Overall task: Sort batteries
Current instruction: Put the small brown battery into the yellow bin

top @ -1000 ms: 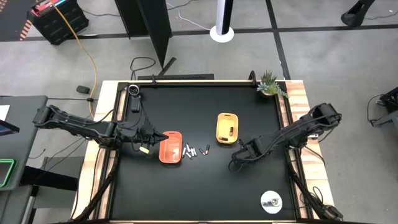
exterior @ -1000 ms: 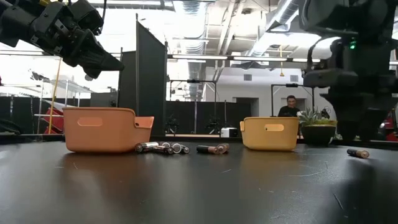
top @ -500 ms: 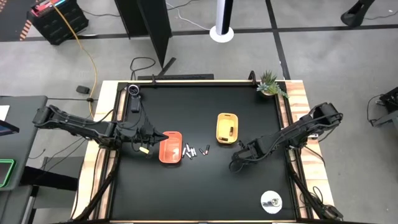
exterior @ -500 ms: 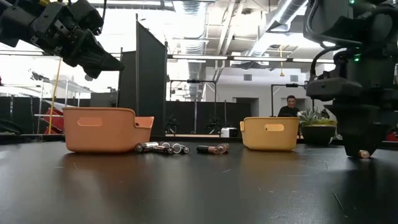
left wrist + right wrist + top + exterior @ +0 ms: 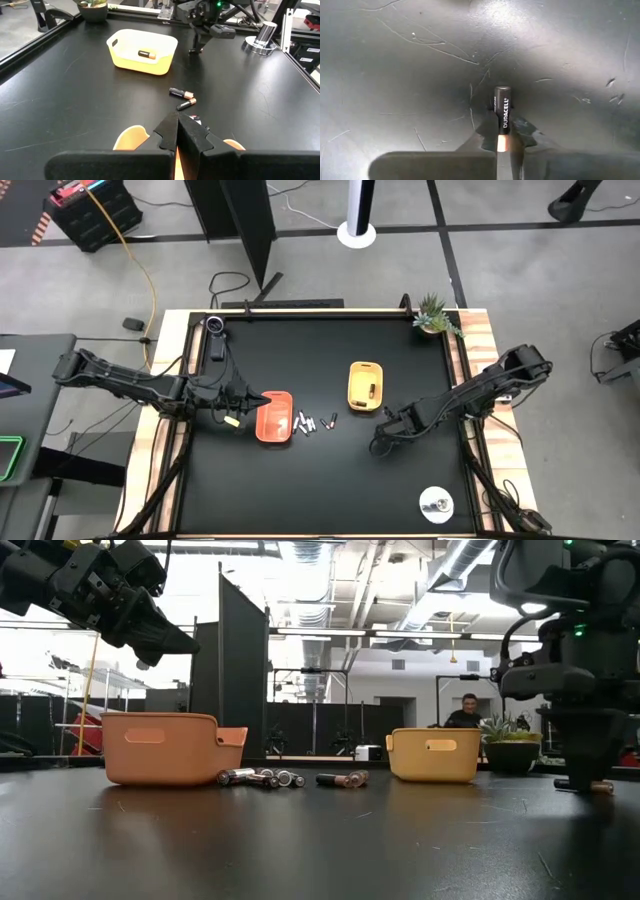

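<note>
A dark battery with a copper end (image 5: 502,112) lies on the black table right of the yellow tray (image 5: 366,384), and my right gripper (image 5: 378,445) is shut on it. Several silvery batteries (image 5: 305,423) and two dark ones (image 5: 181,93) lie loose between the yellow tray and the orange tray (image 5: 274,417). One dark battery (image 5: 146,54) lies inside the yellow tray. My left gripper (image 5: 177,120) hangs shut and empty above the orange tray's left end. My right gripper pinches the battery at its copper end (image 5: 502,141) between its two fingers. The fingers come from above, pointing down. The battery lies flat on the table, and its dark body (image 5: 502,102) sticks out from between the fingertips.
A round silver disc (image 5: 436,504) stands near the table's front right corner. A small potted plant (image 5: 434,315) stands at the far right corner. Bare black tabletop lies in front of the trays.
My right gripper has come down to the table over the dark battery and shut on it. The battery stays on the table.
</note>
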